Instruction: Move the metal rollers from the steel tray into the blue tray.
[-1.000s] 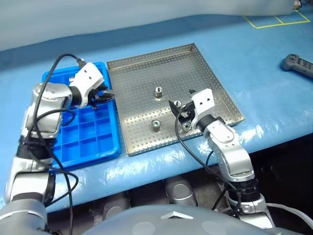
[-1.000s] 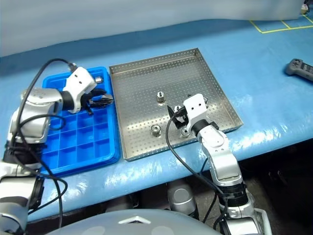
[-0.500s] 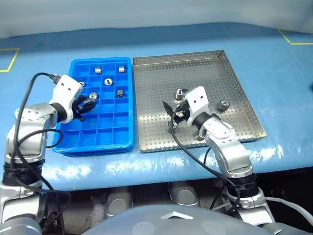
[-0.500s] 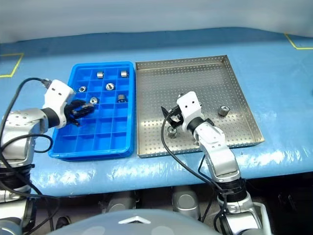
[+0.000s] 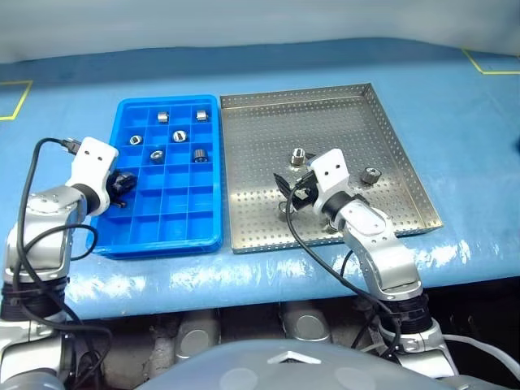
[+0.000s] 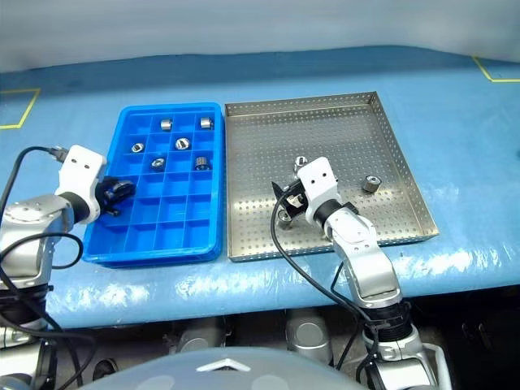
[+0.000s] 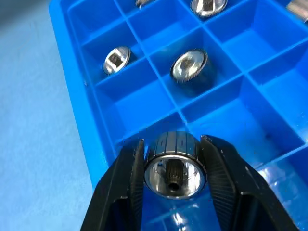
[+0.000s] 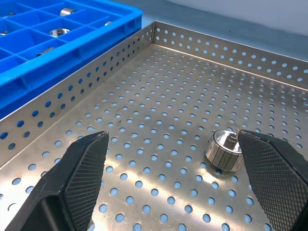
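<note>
My left gripper (image 5: 122, 183) is shut on one of the metal rollers (image 7: 174, 163), held low over a compartment near the left edge of the blue tray (image 5: 162, 242). Several rollers (image 5: 179, 136) lie in the tray's far compartments. My right gripper (image 8: 172, 137) stands open just above the floor of the steel tray (image 5: 341, 122). Another roller (image 5: 297, 154) sits just beyond that gripper, and one more (image 5: 371, 172) lies to its right.
Both trays sit side by side on a blue table cover, the steel one on the right. Yellow tape marks (image 5: 16, 97) show at the far left and far right corners (image 5: 487, 61). The table's front edge runs just below the trays.
The camera has swung, shifting the whole picture. My left gripper has carried its roller leftward across the blue tray and a little lower. The right gripper has stayed put and open.
</note>
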Robot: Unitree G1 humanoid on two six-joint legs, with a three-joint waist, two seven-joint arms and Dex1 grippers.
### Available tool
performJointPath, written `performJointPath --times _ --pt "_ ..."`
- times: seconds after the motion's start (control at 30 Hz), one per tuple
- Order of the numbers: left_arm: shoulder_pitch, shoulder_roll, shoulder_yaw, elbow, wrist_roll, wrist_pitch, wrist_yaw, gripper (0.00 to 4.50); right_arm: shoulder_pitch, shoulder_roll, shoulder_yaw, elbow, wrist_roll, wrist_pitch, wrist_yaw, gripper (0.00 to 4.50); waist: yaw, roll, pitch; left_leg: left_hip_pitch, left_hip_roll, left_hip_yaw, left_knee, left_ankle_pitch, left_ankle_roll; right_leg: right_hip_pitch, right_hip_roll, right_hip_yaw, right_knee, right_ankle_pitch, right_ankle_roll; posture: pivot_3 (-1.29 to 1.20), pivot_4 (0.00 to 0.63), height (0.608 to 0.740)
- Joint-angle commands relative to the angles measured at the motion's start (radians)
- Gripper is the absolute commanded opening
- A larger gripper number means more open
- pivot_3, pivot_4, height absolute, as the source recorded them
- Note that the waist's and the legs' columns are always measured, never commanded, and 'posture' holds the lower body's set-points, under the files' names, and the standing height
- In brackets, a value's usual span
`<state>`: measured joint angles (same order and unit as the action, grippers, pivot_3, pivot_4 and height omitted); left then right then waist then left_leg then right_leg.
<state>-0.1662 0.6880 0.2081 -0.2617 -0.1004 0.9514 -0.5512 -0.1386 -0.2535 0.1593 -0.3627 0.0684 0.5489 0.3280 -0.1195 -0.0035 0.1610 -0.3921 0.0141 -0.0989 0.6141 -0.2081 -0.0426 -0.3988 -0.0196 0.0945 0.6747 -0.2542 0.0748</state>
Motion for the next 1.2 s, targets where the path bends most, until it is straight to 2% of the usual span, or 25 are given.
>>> performJointPath --times 0.03,0.07,0.13,0.2,0.33,0.43,0.5,0.57,0.67,0.77,0.87,1.0,1.2 --pt "0.016 -0.013 0.026 0.000 -0.018 -0.001 0.022 1.57 -0.015 0.004 -0.004 -0.034 0.005 0.002 -0.002 4.50 -0.001 0.000 0.000 0.000 0.000 0.000 0.000 0.000 0.000 0.000 0.000 0.000 0.000 0.000 0.000 -0.05 0.150 0.740" --pt "0.013 -0.018 0.028 0.007 -0.020 -0.012 0.029 2.12 -0.015 0.005 -0.003 -0.034 0.005 0.003 -0.001 4.50 -0.001 0.000 0.000 0.000 0.000 0.000 0.000 0.000 0.000 0.000 0.000 0.000 0.000 0.000 0.000 -0.05 0.150 0.740" --pt "-0.014 -0.052 0.043 0.008 -0.048 -0.012 0.046 2.45 -0.017 0.005 0.000 -0.034 0.005 0.004 0.000 4.50 0.002 0.000 0.000 0.000 0.000 0.000 -0.001 0.000 0.000 0.000 0.000 0.000 0.000 0.000 0.000 -0.05 0.150 0.740" --pt "-0.044 -0.096 0.064 -0.003 -0.087 -0.013 0.057 3.04 -0.019 0.006 0.001 -0.034 0.004 0.005 0.000 4.50 0.007 0.000 0.000 -0.001 0.000 0.000 0.000 0.000 0.000 0.000 0.000 -0.001 0.000 0.000 0.000 -0.05 0.150 0.740" --pt "-0.103 -0.196 0.079 -0.026 -0.139 -0.137 0.086 3.04 -0.015 0.004 -0.008 -0.045 0.005 0.004 -0.005 4.50 0.017 -0.001 0.000 -0.001 0.000 -0.001 0.000 0.000 0.000 0.000 0.000 -0.001 -0.001 0.000 0.000 -0.09 0.150 0.740" --pt "-0.144 -0.303 0.045 -0.102 -0.269 -0.178 0.025 3.04 0.007 -0.007 -0.027 -0.078 0.005 0.004 -0.009 4.50 0.018 -0.001 0.000 -0.001 -0.001 -0.001 0.000 0.000 0.000 0.000 -0.001 -0.001 -0.001 0.001 -0.002 -0.12 0.150 0.740" --pt "-0.144 -0.325 -0.027 -0.156 -0.339 -0.182 -0.057 3.04 0.021 -0.016 -0.043 -0.102 0.007 0.010 -0.014 4.50 0.016 -0.001 -0.001 -0.002 -0.002 0.000 0.000 0.000 0.000 0.000 -0.002 -0.001 -0.002 0.002 -0.004 -0.14 0.150 0.740" --pt "-0.139 -0.305 -0.147 -0.198 -0.388 -0.156 -0.157 3.04 0.041 -0.029 -0.062 -0.134 0.001 0.023 -0.023 4.50 0.007 -0.001 -0.001 -0.002 -0.002 0.000 0.000 0.000 0.000 0.000 -0.002 0.000 -0.003 0.002 -0.004 -0.15 0.150 0.740" --pt "-0.162 -0.213 -0.387 -0.154 -0.284 -0.180 -0.245 3.04 0.086 -0.065 -0.105 -0.189 -0.028 0.078 -0.050 4.50 -0.011 0.000 -0.001 -0.002 -0.002 0.000 0.000 0.000 0.000 0.001 -0.002 0.000 -0.005 0.002 -0.003 -0.19 0.150 0.740" --pt "-0.207 -0.180 -0.513 -0.045 -0.210 -0.242 -0.286 3.04 0.138 -0.095 -0.160 -0.231 -0.057 0.135 -0.088 4.50 -0.029 0.001 -0.001 -0.002 -0.002 0.001 0.000 0.000 0.000 0.001 -0.002 0.001 -0.005 0.000 0.000 -0.24 0.150 0.740" --pt "-0.243 -0.178 -0.593 0.039 -0.144 -0.319 -0.316 3.04 0.167 -0.092 -0.191 -0.248 -0.061 0.154 -0.113 4.50 -0.058 0.001 -0.001 -0.001 -0.001 0.001 0.000 0.000 0.000 0.001 0.000 0.001 -0.005 0.000 0.001 -0.28 0.150 0.740" --pt "-0.280 -0.221 -0.625 0.139 -0.122 -0.358 -0.329 3.04 0.189 -0.064 -0.192 -0.271 -0.061 0.154 -0.136 4.50 -0.094 0.001 -0.002 -0.001 -0.001 0.002 0.000 0.000 0.000 0.001 0.000 0.002 -0.005 0.000 0.001 -0.32 0.150 0.740" --pt "-0.320 -0.288 -0.667 0.242 -0.076 -0.319 -0.301 3.04 0.203 -0.032 -0.182 -0.285 -0.069 0.158 -0.163 4.50 -0.142 0.001 -0.002 -0.003 -0.001 0.002 0.000 -0.001 0.001 0.001 -0.001 0.002 -0.008 0.000 0.002 -0.34 0.150 0.740"
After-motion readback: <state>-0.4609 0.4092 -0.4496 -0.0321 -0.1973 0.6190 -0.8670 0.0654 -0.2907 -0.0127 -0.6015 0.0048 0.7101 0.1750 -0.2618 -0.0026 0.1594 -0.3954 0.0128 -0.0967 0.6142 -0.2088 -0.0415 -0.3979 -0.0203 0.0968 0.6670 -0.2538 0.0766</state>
